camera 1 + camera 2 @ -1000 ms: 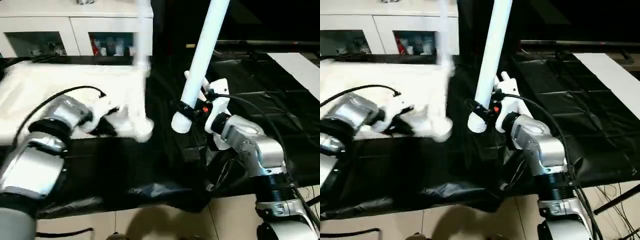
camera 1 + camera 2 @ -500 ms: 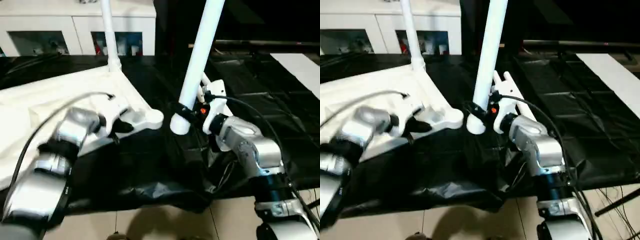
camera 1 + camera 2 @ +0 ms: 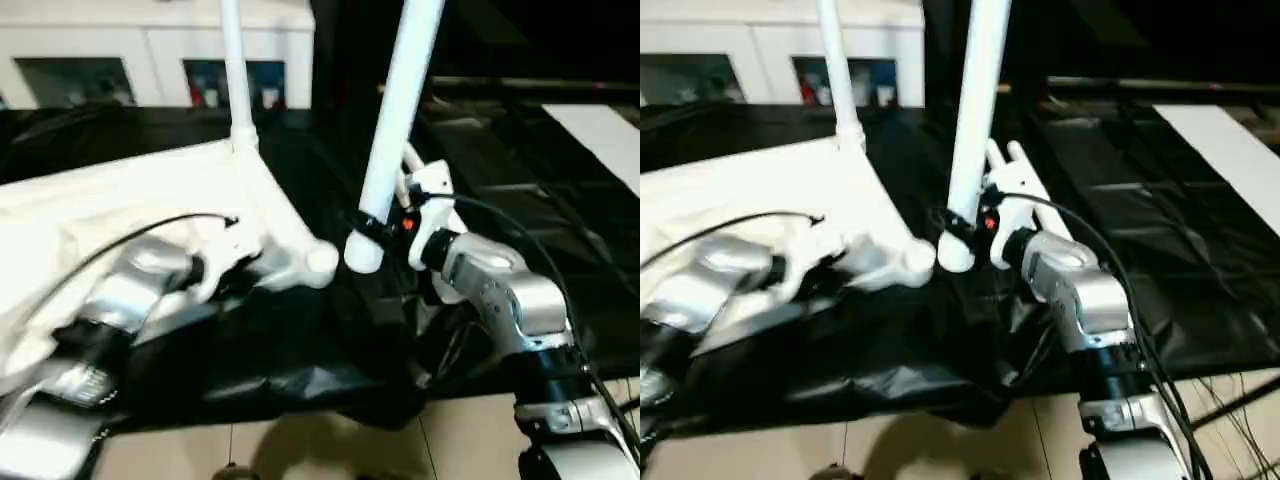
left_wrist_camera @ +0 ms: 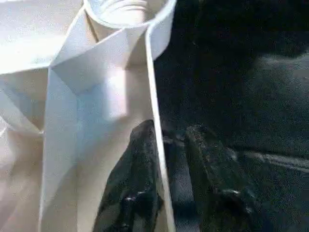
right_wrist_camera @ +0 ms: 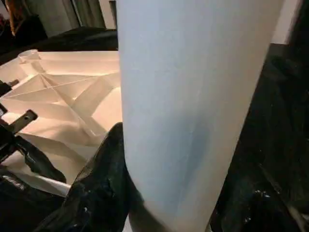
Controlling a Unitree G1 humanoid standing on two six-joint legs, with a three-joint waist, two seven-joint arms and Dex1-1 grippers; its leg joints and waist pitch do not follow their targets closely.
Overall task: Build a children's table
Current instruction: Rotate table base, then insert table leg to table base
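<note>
While the white tabletop (image 3: 120,200) lies ribbed side up on the black-covered bench (image 3: 560,180), the left end effector (image 4: 166,159) stands open astride its side wall near the empty corner socket (image 3: 320,260). One leg (image 3: 235,70) stands in the far socket. The right end effector (image 3: 385,222) clamps another leg (image 3: 395,120), tilted, beside that corner.

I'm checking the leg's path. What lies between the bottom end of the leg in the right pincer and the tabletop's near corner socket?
Nothing solid: in the left eye view a narrow gap over black sheeting separates the leg from the socket.
</note>
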